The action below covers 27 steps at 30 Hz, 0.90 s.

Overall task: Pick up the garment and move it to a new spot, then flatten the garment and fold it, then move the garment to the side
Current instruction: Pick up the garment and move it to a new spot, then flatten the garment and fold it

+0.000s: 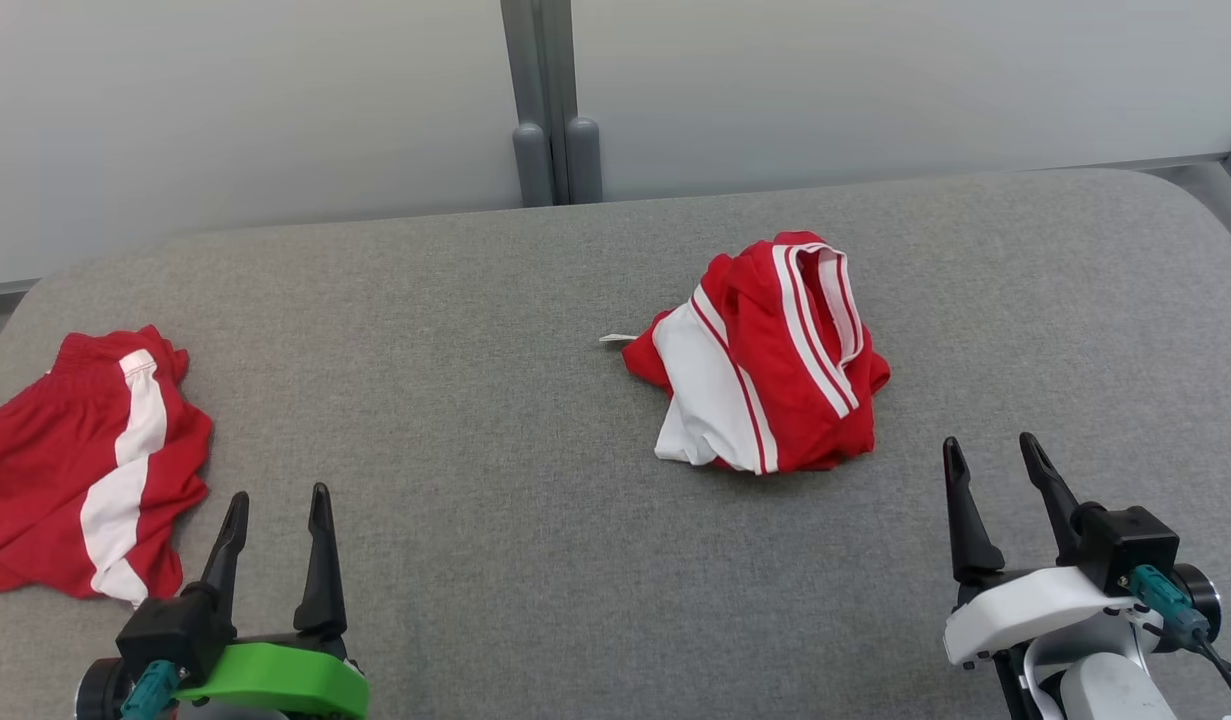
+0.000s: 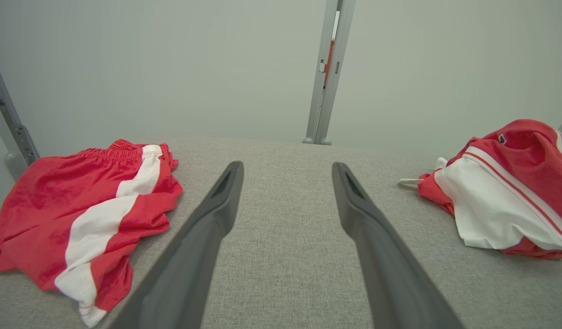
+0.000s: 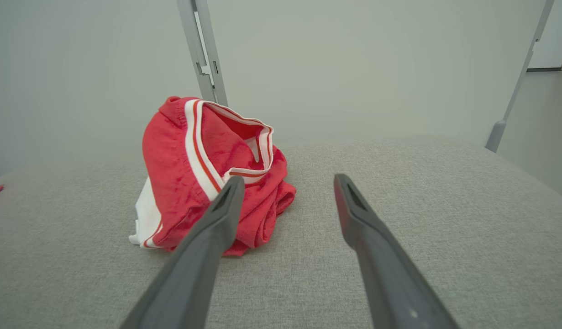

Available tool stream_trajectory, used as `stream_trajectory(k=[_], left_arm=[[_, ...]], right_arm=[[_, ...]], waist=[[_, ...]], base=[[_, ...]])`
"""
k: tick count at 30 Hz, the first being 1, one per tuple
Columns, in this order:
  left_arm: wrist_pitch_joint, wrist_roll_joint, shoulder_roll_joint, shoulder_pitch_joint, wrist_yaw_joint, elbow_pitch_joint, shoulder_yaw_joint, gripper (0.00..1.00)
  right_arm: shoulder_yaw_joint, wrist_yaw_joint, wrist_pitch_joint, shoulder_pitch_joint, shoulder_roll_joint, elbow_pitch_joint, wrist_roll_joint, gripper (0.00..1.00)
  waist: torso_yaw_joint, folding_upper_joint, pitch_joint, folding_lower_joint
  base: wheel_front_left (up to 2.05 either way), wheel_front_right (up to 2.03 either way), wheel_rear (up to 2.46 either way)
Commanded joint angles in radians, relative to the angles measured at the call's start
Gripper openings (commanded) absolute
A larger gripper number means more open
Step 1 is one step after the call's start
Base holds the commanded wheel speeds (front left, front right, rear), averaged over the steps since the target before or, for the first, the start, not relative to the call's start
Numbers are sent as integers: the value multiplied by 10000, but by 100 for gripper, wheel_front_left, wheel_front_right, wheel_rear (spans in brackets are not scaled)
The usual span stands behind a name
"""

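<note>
Left gripper (image 1: 280,495), right gripper (image 1: 990,443) above grey surface (image 1: 535,520); pale wall (image 1: 225,100).

The right gripper (image 3: 287,179) is held with its jaws wide apart over the grey padded surface (image 3: 422,196). A crumpled red-and-white garment (image 3: 185,164) lies ahead, partly behind one finger, with a grey post (image 3: 205,55) beyond.
</note>
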Motion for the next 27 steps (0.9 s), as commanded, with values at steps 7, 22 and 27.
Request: stream_trajectory(k=[7, 22, 27], left_arm=[[5, -142, 6, 24, -32, 170, -120, 100], [5, -244, 9, -356, -51, 128, -530, 100], [5, -244, 11, -375, -57, 151, -607, 100]], right_arm=[[130, -17, -34, -12, -34, 158, 142, 100], [2094, -16, 454, -2864, -33, 3754, 3757, 100], [2796, -14, 287, -3545, -43, 4751, 5002, 100]], waist=[[65, 0, 94, 1], [813, 0, 580, 1], [1049, 0, 640, 1]], base=[[0, 0, 0], [0, 0, 0], [0, 0, 0]])
